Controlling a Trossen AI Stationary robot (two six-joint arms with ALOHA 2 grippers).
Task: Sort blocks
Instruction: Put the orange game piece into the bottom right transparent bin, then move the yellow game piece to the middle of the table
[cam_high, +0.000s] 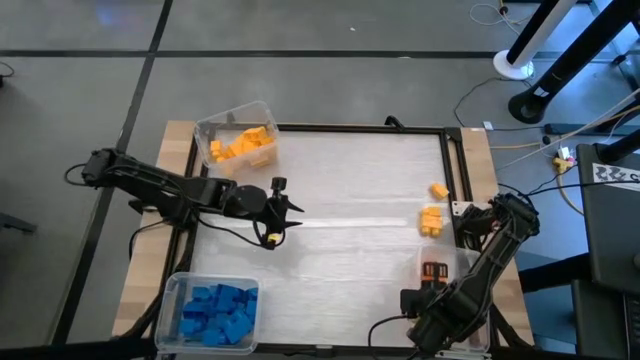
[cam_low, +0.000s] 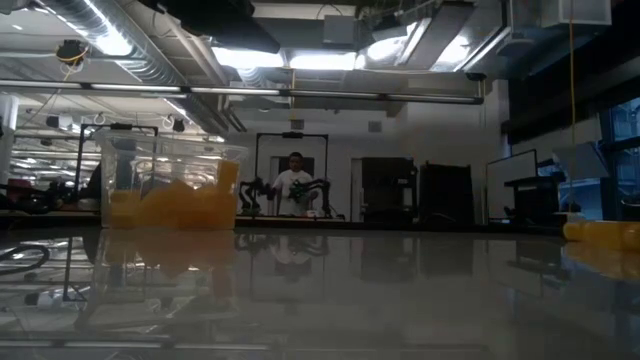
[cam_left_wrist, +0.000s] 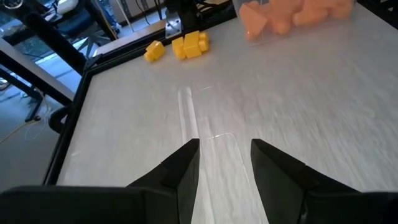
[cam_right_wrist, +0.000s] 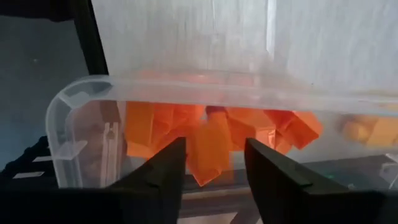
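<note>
Over orange bin (cam_right_wrist: 186, 93), right tool (cam_right_wrist: 214, 158) parted

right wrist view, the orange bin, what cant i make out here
- Whether the orange block between the right claw fingers is held or already dropped: the bin wall blurs it.
- Orange block count: high view, the right arm covers most of the bin.
- Bin's far end: cut off by the picture's edge.
- Yellow blocks beyond the bin: smeared through the plastic.
</note>
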